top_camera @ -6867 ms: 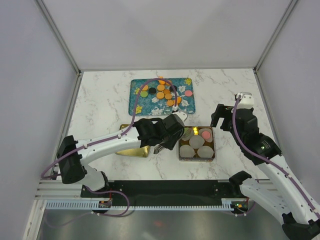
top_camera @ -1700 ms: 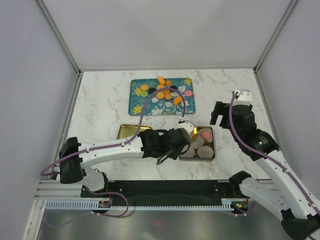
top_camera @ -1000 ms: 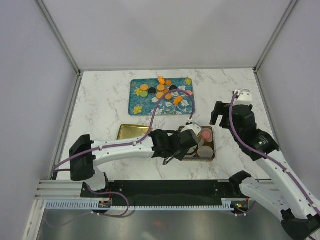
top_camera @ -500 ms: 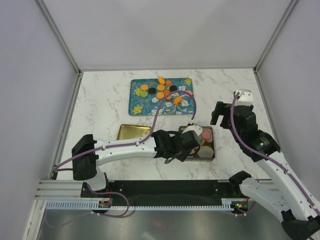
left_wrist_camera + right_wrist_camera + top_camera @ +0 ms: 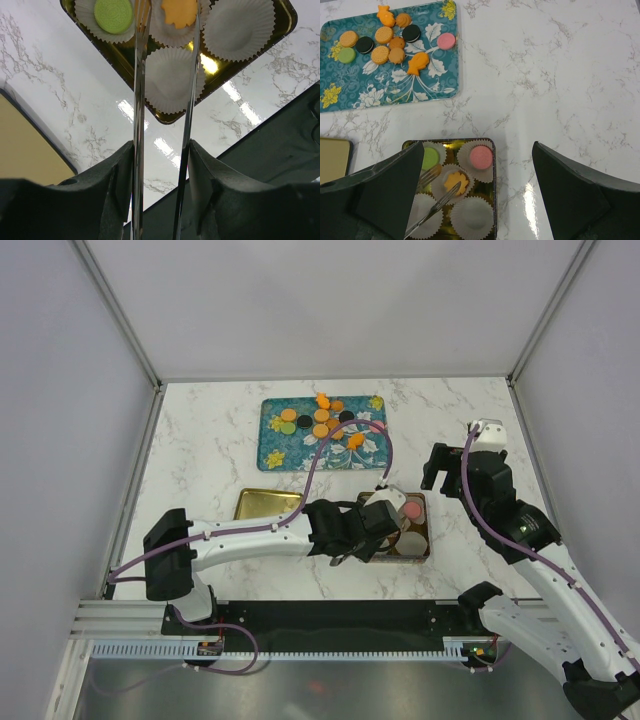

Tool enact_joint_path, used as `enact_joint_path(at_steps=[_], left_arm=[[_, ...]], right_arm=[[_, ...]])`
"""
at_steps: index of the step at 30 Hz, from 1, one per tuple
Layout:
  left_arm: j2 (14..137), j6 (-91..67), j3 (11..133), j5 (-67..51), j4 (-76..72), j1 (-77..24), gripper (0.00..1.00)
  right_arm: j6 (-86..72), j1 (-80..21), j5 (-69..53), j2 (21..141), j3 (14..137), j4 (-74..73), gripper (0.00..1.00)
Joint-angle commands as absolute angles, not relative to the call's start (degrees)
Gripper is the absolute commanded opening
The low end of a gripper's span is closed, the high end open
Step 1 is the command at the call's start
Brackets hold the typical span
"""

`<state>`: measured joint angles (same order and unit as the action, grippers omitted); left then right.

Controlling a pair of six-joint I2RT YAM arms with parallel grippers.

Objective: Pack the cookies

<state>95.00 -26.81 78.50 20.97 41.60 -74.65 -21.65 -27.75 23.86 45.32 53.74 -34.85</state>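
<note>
Cookies (image 5: pixel 383 34), small flat biscuits, mostly orange and round, lay loose on the teal floral rectangular tray (image 5: pixel 445 80) at the far side of the white marbled desk (image 5: pixel 545 75); three more sat in the white crinkled paper cups (image 5: pixel 172 80) of the gold rectangular metal tin (image 5: pixel 282 20) nearer the arms: a green round cookie (image 5: pixel 115 15), a pink round cookie (image 5: pixel 481 156) and an orange scallop-edged cookie (image 5: pixel 454 181) in the middle cup; the other cups in view held nothing. The left gripper (image 5: pixel 169 15) hung low over the tin, holding a pair of long thin metal tongs, their tips standing apart either side of the orange cookie with a sliver of gap on one side, so the tongs appeared to grip nothing; the right gripper (image 5: pixel 444 478) hovered off to the side, spread wide and holding nothing. The likeliest trouble lay in the lift-out; a tong tip rising askew could snag a pleated cup wall, and the cups looked light and unanchored, so one might tip or be dragged out with its cookie; on the tray several cookies touched, so pinching one could shove its neighbours. The tray's cookies looked matte and thin; among the orange rounds were two black ones, one green, one pink and two orange fish shapes; the green one in the tin showed embossed rings.
</note>
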Motion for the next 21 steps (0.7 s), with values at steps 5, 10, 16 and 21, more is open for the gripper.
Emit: enact_joint_path(at_steps=[5,10,16,21], left_arm=[[89.1,-25.9,81.1,24.1,39.7,-71.0,0.52],[87.9,-24.4,82.1,20.7,39.6,-62.7,0.52],[91.7,-22.1,84.7,16.4,38.6,-50.0,0.52],[97.5,-20.1,90.3,14.6,38.6,-45.1,0.54]], right_arm=[[-21.6,-27.7,23.9,44.7,55.4,-35.1,0.98],[-21.7,-27.6,23.3,45.2,55.5,-35.0,0.98],[-21.8,-27.7,22.5,45.6,55.6,-34.7,0.98],[-21.7,-27.7,22.2,45.7,55.9,-34.7,0.98]])
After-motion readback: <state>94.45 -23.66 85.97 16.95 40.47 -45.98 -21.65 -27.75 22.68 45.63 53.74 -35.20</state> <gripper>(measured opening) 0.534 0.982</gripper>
